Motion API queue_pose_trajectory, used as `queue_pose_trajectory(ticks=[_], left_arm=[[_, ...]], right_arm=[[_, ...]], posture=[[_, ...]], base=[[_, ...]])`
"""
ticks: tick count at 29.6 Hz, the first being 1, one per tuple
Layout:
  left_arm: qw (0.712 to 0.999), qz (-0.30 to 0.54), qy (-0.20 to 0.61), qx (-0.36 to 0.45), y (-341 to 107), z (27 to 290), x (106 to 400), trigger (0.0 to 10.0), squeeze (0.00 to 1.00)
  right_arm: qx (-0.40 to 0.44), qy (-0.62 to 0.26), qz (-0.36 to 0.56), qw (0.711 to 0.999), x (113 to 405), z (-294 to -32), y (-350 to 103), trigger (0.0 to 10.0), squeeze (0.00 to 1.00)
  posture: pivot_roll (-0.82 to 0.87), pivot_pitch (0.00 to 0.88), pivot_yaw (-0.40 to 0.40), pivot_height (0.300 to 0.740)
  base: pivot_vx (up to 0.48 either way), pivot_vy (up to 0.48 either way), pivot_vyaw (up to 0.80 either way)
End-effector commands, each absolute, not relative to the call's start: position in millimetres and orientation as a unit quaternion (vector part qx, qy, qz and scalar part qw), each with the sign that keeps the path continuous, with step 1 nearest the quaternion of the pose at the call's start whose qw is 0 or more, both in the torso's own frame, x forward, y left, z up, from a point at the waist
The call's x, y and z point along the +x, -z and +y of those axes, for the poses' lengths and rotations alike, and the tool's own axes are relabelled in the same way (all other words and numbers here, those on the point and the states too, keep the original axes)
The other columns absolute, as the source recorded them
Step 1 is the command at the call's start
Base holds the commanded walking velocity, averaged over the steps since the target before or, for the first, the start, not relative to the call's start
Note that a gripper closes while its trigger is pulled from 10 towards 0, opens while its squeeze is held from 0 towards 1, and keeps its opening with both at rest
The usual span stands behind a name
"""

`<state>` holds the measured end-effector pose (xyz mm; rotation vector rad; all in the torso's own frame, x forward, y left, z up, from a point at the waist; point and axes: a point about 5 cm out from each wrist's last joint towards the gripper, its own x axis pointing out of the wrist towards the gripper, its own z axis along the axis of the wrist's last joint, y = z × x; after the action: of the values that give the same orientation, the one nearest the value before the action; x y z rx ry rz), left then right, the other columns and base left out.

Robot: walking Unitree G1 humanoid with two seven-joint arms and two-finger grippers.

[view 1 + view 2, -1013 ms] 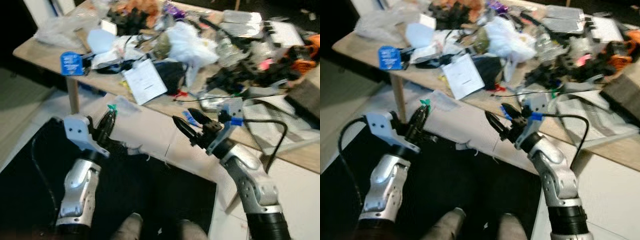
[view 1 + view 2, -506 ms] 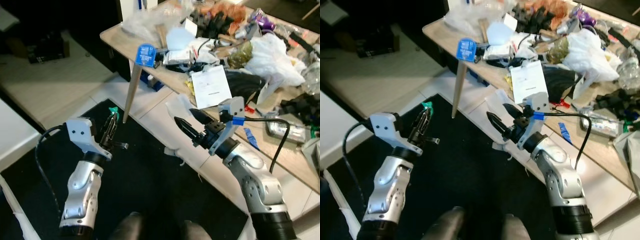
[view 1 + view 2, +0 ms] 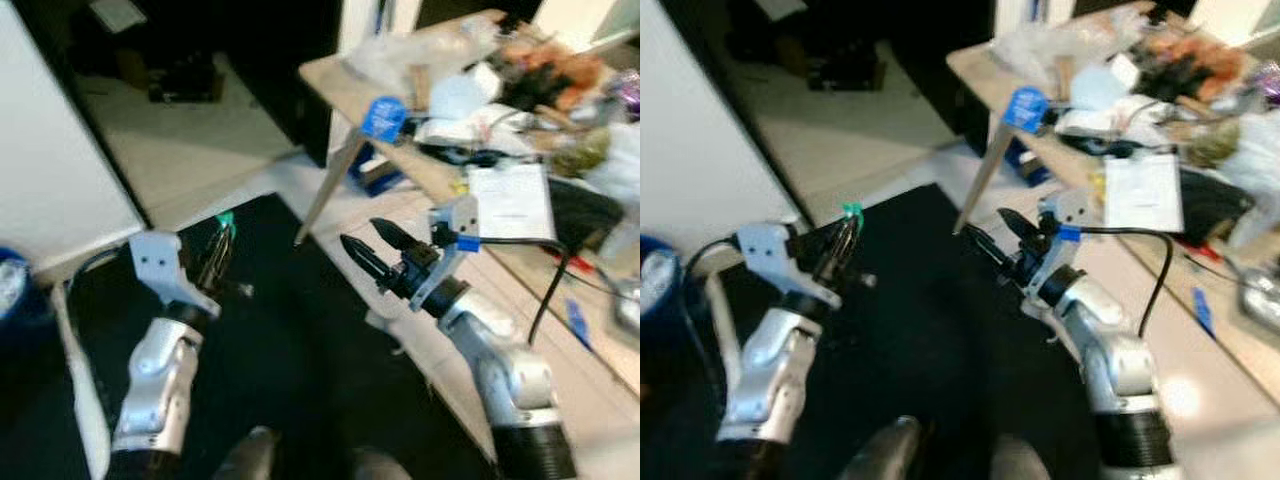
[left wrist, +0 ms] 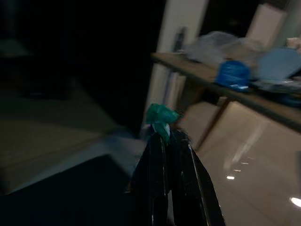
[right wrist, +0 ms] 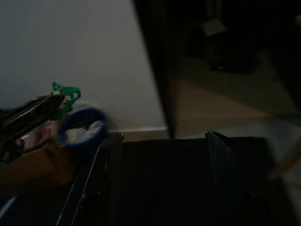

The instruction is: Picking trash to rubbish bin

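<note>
My left gripper (image 3: 222, 235) is shut on a small green scrap of trash (image 3: 226, 218), held above the black mat; the left wrist view has the green scrap (image 4: 160, 117) pinched at the fingertips. My right gripper (image 3: 368, 247) stands open with nothing between its fingers, out over the mat near the table's corner. A blue bin (image 3: 654, 282) with white trash in it sits at the far left by the white wall; the right wrist view catches the blue bin (image 5: 83, 128) beyond the left gripper's green scrap (image 5: 68, 92).
A wooden table (image 3: 345, 82) piled with bags, papers and cables runs along the right, one slanted leg (image 3: 326, 186) reaching the floor. A white wall (image 3: 50, 170) stands on the left. Black mat (image 3: 290, 350) lies underfoot, pale tiles (image 3: 190, 160) beyond.
The camera has swung left: the table slid to the right and the white wall and blue bin came into view. Both grippers have swung along with it, the left still shut on the scrap.
</note>
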<state>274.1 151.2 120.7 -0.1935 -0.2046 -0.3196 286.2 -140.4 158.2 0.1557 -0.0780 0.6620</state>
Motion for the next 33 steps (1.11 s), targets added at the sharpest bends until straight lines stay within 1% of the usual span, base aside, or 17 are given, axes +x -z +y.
queue_pose_trajectory(ticks=[1,15,33], left_arm=[[0.979,-0.084,0.158,-0.096,-114.2,150.8,272.5,10.0,0.00],[0.979,-0.079,0.158,-0.099,-113.8,150.1,273.0,10.0,0.00],[0.979,-0.076,0.157,-0.103,-113.4,150.0,273.6,10.0,0.00]], right_arm=[[0.076,-0.323,-0.035,0.943,285.4,-140.8,-156.0,10.0,0.00],[0.076,-0.321,-0.031,0.943,286.6,-141.0,-156.0,10.0,0.00],[0.072,-0.321,-0.030,0.944,286.6,-141.0,-155.9,10.0,0.00]], posture=[[-0.01,0.139,-0.010,0.740],[-0.01,0.145,-0.010,0.740],[-0.01,0.147,-0.010,0.740]], base=[[0.000,0.000,0.79],[0.000,0.000,0.04],[0.000,0.000,0.79]])
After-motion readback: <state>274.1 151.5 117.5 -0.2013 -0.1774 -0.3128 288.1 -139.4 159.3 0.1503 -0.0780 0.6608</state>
